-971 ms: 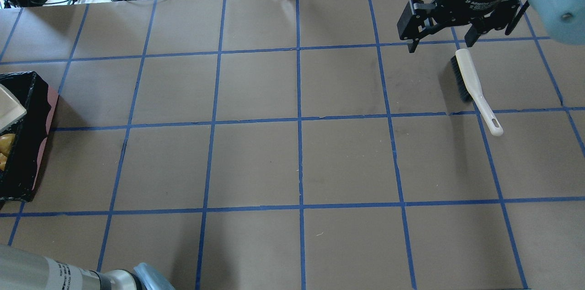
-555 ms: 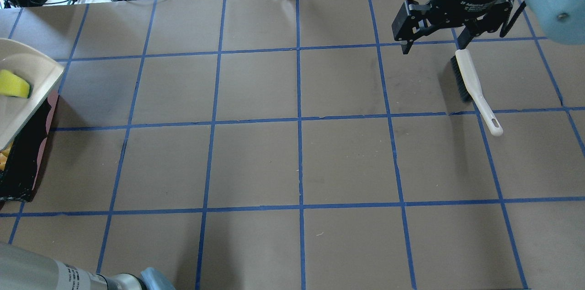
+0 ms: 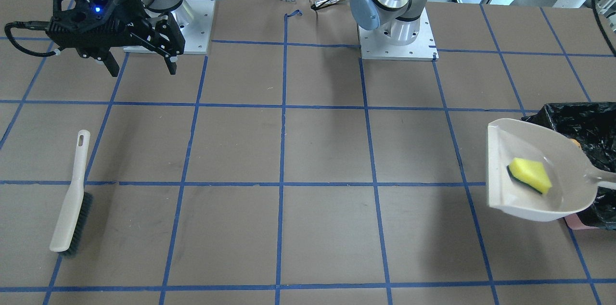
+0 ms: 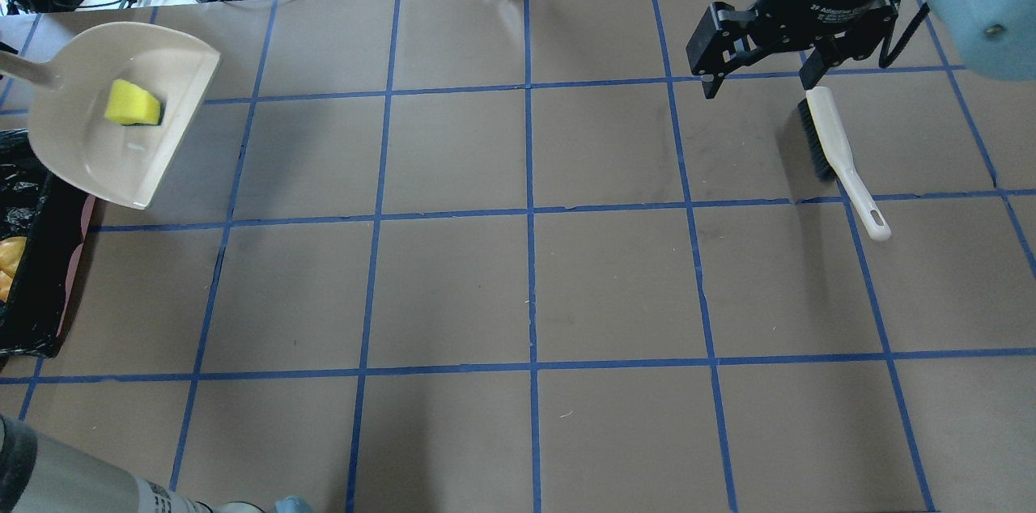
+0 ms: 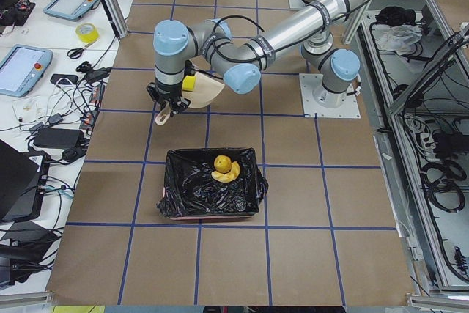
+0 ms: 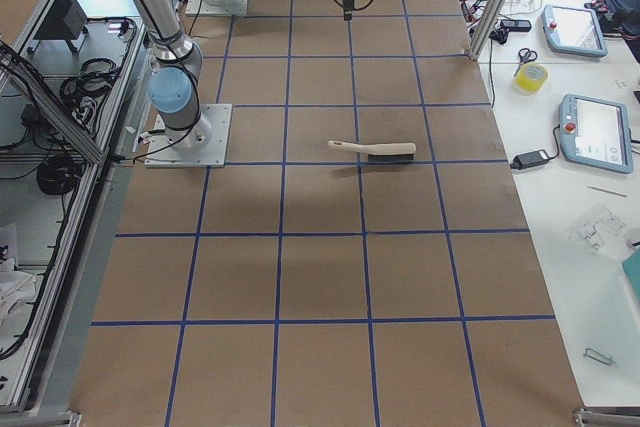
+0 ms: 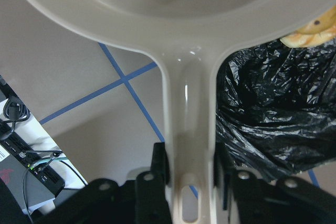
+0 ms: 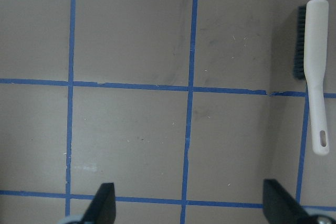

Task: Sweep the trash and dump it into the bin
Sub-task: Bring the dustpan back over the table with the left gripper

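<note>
Overhead looks down from behind robot, front cam faces it; both share brush [image 4: 842, 153] just by right gripper [image 4: 758, 84]. Side cams wide, from ends of table [image 6: 320, 277]. Wrist cams close: left on dustpan [image 7: 189, 119], right on table

Brown blue-gridded table [image 4: 453, 286] carries brush [image 4: 840, 155], black-lined bin [image 4: 44, 286], well apart.

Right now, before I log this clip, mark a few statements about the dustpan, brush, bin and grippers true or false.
1. The yellow wedge lies in the dustpan. True.
2. The right gripper grips the brush. False: it is open, and the brush lies loose on the table.
3. The bin is empty. False: a golden-brown piece and a cream ring piece lie in it.
4. The left gripper is shut on the dustpan's handle. True.
</note>
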`<state>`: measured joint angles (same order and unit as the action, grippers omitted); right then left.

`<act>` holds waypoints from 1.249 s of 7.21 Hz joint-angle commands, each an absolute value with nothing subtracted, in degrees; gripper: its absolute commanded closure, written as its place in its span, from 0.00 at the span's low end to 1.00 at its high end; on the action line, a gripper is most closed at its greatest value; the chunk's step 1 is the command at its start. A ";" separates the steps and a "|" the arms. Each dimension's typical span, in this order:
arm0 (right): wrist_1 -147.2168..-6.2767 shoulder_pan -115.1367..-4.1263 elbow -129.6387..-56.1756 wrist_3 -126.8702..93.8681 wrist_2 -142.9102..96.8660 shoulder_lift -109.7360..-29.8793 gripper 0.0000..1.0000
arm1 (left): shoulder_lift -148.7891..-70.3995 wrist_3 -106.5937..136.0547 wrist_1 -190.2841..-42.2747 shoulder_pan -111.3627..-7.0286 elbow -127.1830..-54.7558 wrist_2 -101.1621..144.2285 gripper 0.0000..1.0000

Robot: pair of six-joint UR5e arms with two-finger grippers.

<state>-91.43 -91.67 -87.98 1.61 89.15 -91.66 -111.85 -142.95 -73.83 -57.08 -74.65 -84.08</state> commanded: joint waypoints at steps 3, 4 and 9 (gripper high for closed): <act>-91.58 -91.67 -87.98 1.58 89.56 -91.67 0.00 | -115.22 -123.54 -74.09 -65.46 -76.11 -83.85 1.00; -91.58 -91.67 -87.98 1.58 89.65 -91.58 0.00 | -115.40 -120.01 -73.83 -66.96 -75.85 -84.02 1.00; -91.58 -91.67 -87.98 1.58 89.56 -91.58 0.00 | -115.48 -97.66 -76.46 -75.92 -76.29 -88.68 1.00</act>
<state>-91.52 -91.67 -87.98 1.58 89.51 -91.65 -115.36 -102.13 -75.80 -73.29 -76.07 -87.40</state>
